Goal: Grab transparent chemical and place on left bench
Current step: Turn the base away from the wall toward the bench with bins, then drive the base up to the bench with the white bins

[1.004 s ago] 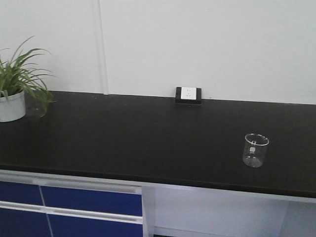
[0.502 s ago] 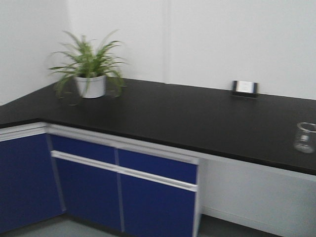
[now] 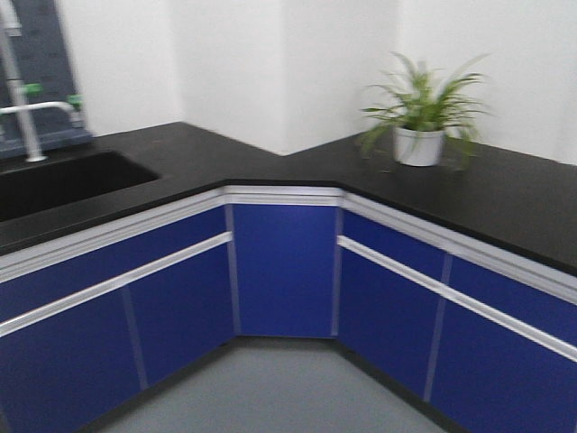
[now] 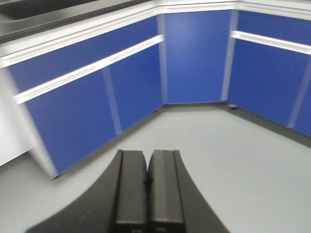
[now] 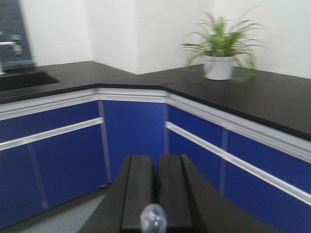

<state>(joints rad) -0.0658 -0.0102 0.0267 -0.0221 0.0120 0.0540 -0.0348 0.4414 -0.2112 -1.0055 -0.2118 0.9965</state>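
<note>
Overall, the front view is filled by an L-shaped black laboratory benchtop (image 3: 505, 194) that wraps round an inner corner. It sits on glossy blue cabinet fronts with white rails (image 3: 284, 271) above a plain grey floor (image 3: 270, 388). Its left-hand stretch holds a deep black sink (image 3: 63, 180) with a white swan-neck tap (image 3: 22, 108). Between sink and corner there is bare surface, which I judge the likely spot for the set-down. On the right-hand stretch stands a green spiky plant in a white pot (image 3: 419, 126), near the wall and well apart from the sink.

Both wrist views look at the cabinets from short of the bench edge. Presumably the arms are tucked in so that nothing strikes the counter while the mobile base faces the corner. The left gripper (image 4: 147, 155), black and flat-fingered, is held roughly level with its jaws pressed together and nothing between them. The right gripper (image 5: 155, 158) is held higher and level, aimed at the corner, its jaws drawn in to a narrow dark seam.

At the near end of that seam, on the bottom edge of the right wrist view, a small pale, colourless, rounded tip shows. By my reading it is the top of the transparent chemical (image 5: 153, 218), pinched in the right jaws. No beaker is visible in any view, so how the rest hangs cannot be told. The level hold would suit keeping it upright. The task looks about midway: grasped, not yet placed.
</note>
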